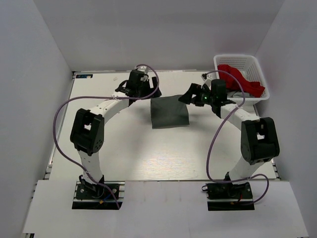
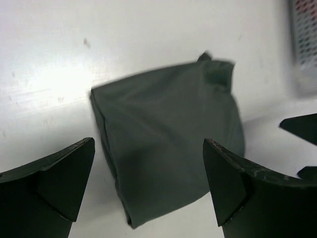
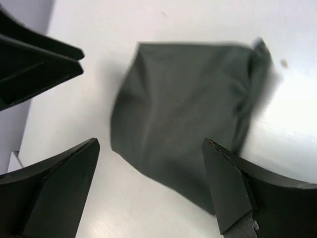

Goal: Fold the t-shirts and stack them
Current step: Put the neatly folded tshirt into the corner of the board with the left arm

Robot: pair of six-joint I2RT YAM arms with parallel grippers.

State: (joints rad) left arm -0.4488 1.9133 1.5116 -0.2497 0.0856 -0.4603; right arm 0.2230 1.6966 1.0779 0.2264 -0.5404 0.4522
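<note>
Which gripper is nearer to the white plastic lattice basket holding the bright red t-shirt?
Right. The right gripper is just left of the white plastic lattice basket; the left gripper is farther left, beyond the folded dark olive-grey t-shirt.

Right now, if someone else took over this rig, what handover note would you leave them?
Left gripper: fingers open, empty, above the olive-grey t-shirt.
Right gripper: fingers open, empty, over that shirt from the other side.
The olive-grey t-shirt lies on the table between the arms, folded into a compact rectangle, with nothing gripping it.
The red t-shirt sits crumpled in the white basket at the far right.
Done: olive-grey shirt folded.
Left: take out the red one, fold it, stack the two.
</note>
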